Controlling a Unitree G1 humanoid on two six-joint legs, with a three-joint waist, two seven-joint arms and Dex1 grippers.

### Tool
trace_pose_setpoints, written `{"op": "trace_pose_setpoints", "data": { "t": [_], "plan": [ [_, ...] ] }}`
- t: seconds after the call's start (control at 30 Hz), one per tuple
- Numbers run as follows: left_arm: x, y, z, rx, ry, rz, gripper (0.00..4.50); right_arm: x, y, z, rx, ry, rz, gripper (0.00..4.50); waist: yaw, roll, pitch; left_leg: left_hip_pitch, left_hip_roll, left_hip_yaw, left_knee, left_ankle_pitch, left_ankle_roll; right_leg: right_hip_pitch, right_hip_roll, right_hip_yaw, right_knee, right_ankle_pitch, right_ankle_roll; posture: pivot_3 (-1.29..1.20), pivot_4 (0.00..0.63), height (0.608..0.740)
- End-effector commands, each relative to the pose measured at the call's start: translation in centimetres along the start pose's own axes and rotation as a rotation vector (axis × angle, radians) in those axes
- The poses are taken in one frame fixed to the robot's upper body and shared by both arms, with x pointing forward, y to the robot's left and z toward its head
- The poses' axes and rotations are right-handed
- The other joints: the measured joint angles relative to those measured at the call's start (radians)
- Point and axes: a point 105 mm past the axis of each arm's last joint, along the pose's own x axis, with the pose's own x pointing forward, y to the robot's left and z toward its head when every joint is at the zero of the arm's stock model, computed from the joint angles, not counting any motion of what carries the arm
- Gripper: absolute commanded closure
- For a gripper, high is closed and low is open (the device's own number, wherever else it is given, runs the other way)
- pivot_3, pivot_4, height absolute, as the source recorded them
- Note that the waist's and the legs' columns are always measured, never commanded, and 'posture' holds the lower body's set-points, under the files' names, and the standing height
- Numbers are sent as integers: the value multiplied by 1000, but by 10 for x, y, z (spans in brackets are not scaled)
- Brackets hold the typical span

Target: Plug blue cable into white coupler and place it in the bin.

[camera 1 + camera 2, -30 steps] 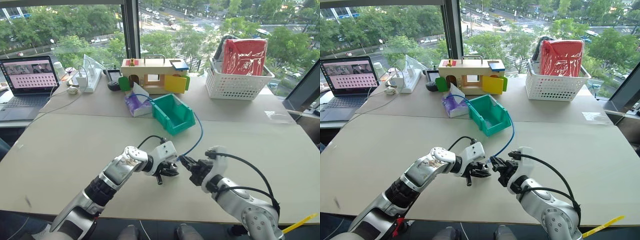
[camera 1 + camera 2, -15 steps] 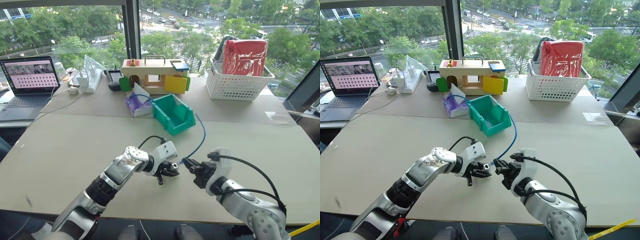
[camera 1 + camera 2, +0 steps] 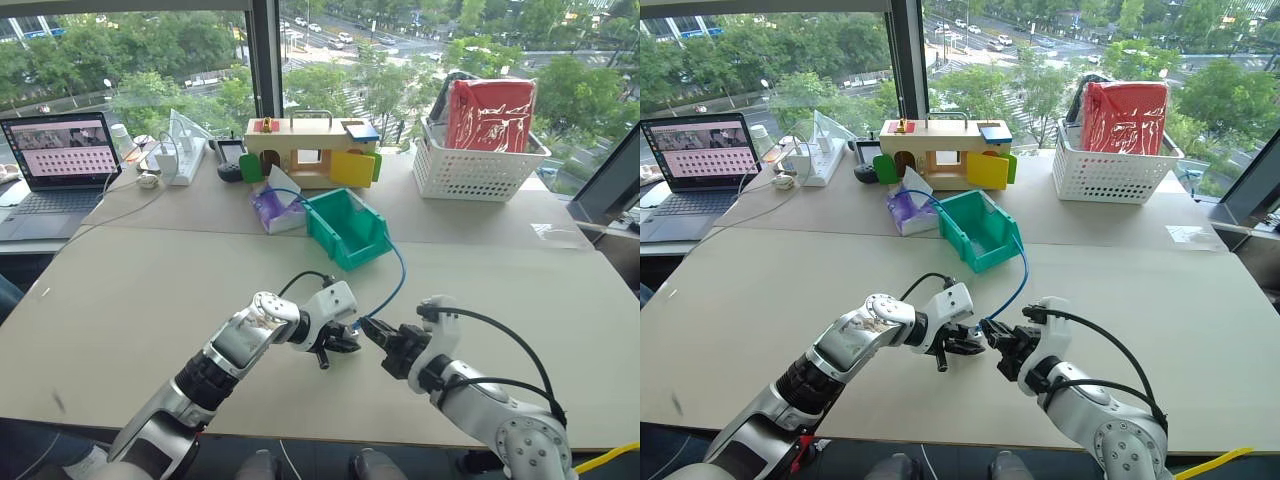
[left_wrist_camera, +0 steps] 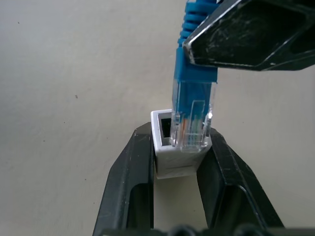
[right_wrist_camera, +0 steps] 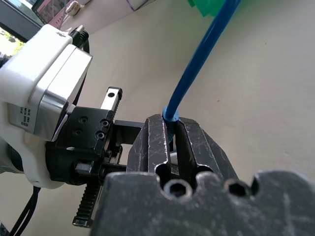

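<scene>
Blue cable (image 4: 193,78) is pinched tight in the right gripper (image 5: 171,142), its plug at the white coupler (image 4: 174,147) squeezed in the left gripper (image 4: 177,162). It looks not yet in, so push straight.

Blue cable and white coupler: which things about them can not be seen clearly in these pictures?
- How far the plug sits from the white coupler: in the left wrist view the blue cable plug overlaps the socket, depth unclear.
- Right gripper: its fingers cover the cable where they pinch it.
- Cable's far end: in the left eye view it runs behind the bin.
- Coupler in the eye views: too small, covered by the left gripper.
</scene>
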Motion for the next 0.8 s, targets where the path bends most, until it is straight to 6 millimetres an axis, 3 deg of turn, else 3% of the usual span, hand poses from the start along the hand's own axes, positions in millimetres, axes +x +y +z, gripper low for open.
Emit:
{"op": "trace_pose_setpoints", "data": {
  "t": [0.03,0.43,0.8],
  "plan": [
    [5,-4,-9,-22,45,-14,3763,-2,4,4,-45,-4,5,4500,0,0,0,0,0,0,0,0,0,0,0,0,0,0,0,0,150,740],
    [4,-6,-5,-16,48,-20,3763,1,4,-4,-129,55,-1,4500,-1,0,0,0,0,0,0,0,0,0,0,0,0,0,0,0,150,740],
    [0,-1,11,-122,39,-20,3763,1,7,-12,-396,157,-14,4500,0,0,0,0,0,0,0,0,0,0,0,0,0,0,0,0,150,740]
  ]
}}
